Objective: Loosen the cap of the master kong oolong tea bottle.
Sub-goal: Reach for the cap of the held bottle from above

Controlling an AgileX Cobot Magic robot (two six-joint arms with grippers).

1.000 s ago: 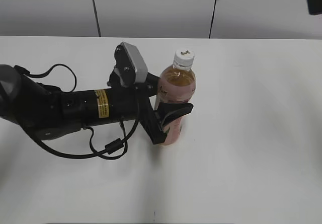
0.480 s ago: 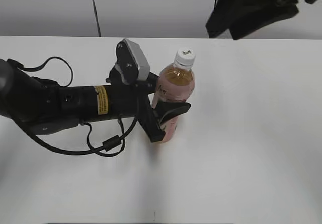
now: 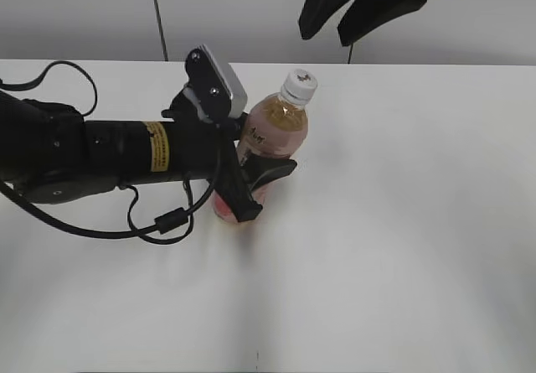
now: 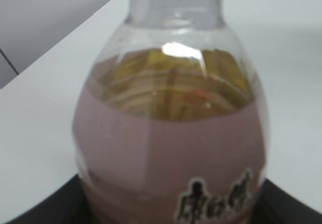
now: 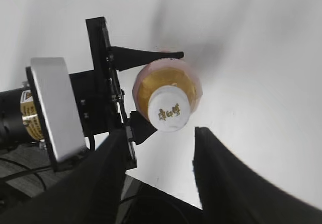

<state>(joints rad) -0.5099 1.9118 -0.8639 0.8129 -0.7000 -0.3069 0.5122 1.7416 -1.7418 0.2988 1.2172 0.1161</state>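
Note:
The master kong oolong tea bottle (image 3: 266, 142) has amber tea and a pink label, and leans right on the white table. Its white cap (image 3: 300, 85) with a dark mark is on the neck. My left gripper (image 3: 251, 180) is shut on the bottle's labelled body. The left wrist view shows the bottle (image 4: 171, 148) close up, with dark jaw edges at both lower corners. My right gripper (image 3: 339, 8) is open and hangs above and behind the bottle. In the right wrist view the cap (image 5: 169, 112) lies below and ahead of my right gripper (image 5: 161, 136).
The left arm (image 3: 92, 159) lies across the left of the table with a looping black cable (image 3: 159, 222). The table's far edge meets a grey wall (image 3: 251, 12) with dark seams.
The left gripper has drawn the bottle leftward and it now tilts. The right gripper has come into view at the top and moved left toward the bottle.

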